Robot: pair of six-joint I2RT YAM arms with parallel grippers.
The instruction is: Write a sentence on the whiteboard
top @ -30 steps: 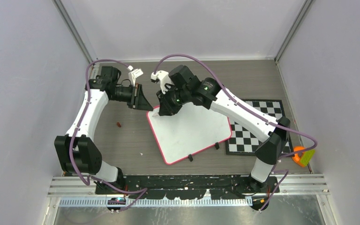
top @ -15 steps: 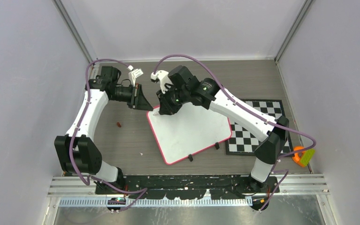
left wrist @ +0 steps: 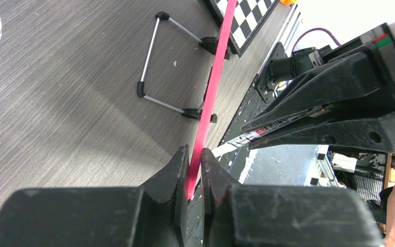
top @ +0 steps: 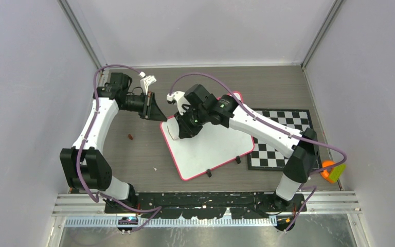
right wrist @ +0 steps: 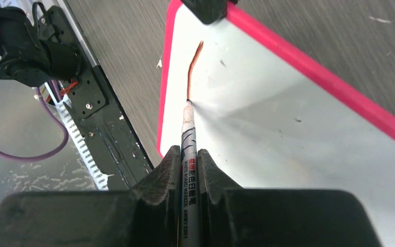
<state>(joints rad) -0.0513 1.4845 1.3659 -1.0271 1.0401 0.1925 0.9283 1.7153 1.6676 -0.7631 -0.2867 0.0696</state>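
On the grey wood-grain table [top: 133, 154], my right gripper [right wrist: 189, 154] has drawn nearer across the one whiteboard [top: 216, 146] since a second ago, leaving one short brownish-red stroke [right wrist: 193, 64] near its left edge. It clamps one marker [right wrist: 189, 131], tip touching the board. My left gripper [left wrist: 194, 154] pinches the board's pink rim. One checkered board [top: 283, 139] lies beside it, and the whiteboard's two black feet [top: 209, 173] show.

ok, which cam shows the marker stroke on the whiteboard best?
Right wrist: the brownish-red stroke runs clearly up from the marker tip. Top external shows it only faint and tiny. Left wrist sees the whiteboard edge-on, no stroke.
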